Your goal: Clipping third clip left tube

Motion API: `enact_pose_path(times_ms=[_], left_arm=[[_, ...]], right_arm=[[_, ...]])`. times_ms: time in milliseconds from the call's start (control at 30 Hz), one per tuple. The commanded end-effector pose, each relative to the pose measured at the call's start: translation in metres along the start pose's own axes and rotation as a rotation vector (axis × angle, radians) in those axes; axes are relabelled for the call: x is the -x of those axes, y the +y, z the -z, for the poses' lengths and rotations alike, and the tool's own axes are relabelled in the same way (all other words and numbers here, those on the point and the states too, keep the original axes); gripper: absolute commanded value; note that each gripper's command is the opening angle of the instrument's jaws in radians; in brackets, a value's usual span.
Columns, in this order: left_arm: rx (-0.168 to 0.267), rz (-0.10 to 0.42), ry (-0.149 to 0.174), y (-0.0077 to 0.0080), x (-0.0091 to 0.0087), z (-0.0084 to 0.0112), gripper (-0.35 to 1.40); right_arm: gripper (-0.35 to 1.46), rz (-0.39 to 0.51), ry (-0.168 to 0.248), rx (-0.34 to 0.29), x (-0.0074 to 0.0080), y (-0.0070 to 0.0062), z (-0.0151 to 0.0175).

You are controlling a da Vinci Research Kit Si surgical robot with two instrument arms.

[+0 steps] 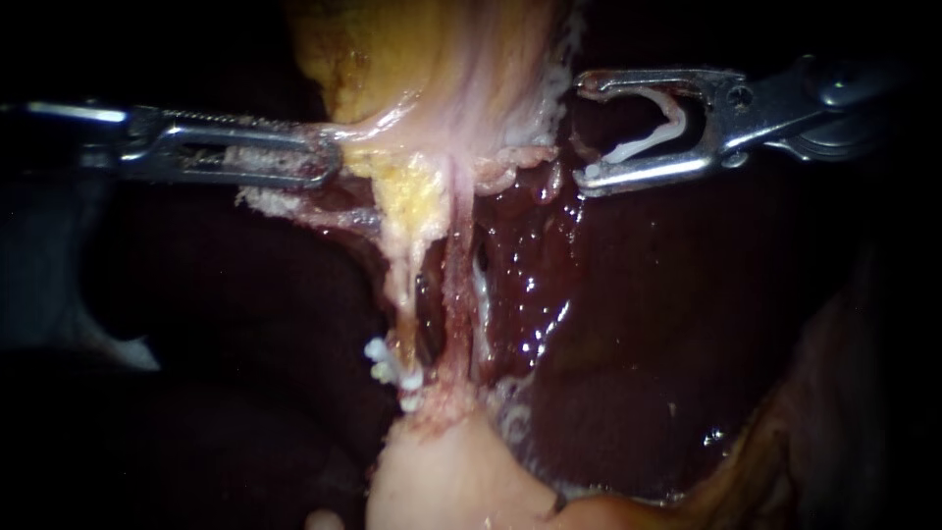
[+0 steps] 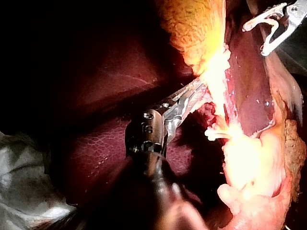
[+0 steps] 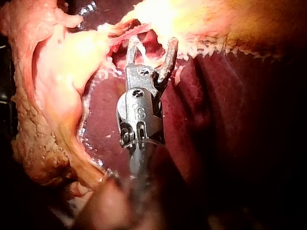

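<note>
Two thin tubes run down from the gallbladder: the left tube and the right tube. White clips sit low on the left tube. My left instrument is shut on the gallbladder's yellow edge, as the left wrist view confirms for the left instrument. My right instrument is off to the right of both tubes. Its jaws stand wide apart with a white clip seated against both. In its wrist view the right instrument points at pale tissue, clear of the tubes.
Dark red, wet liver lies behind and to the right of the tubes. Pale fatty tissue bulges below the clips. A ragged tissue flap hangs beside the right instrument's jaw tips. White cloth lies beside the left shaft.
</note>
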Motion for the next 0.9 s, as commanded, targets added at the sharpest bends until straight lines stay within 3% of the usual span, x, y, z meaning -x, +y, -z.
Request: enact_pose_path(times_ms=[33, 167, 467, 700, 900], left_arm=[[-0.001, 0.000, 0.000, 0.0000, 0.0000, 0.0001, -0.35], [-0.001, 0.003, 0.000, 0.0001, -0.0005, 0.0014, -0.35], [-0.030, 0.028, 0.042, 0.0002, -0.0046, 0.0074, -0.35], [-0.035, 0.027, 0.051, 0.0006, -0.0047, 0.0077, -0.35], [-0.037, 0.029, 0.053, 0.0011, -0.0046, 0.0077, -0.35]], right_arm=[[0.49, 0.000, 0.000, -0.001, 0.0000, 0.0000, 0.0000], [0.49, 0.000, 0.000, -0.001, -0.0001, 0.0000, 0.0000], [0.49, 0.005, 0.000, -0.001, -0.0001, 0.0000, 0.0000], [0.49, 0.006, 0.001, -0.002, -0.0003, -0.0003, -0.0001], [0.49, 0.011, 0.012, -0.029, -0.0010, -0.0018, -0.0009]])
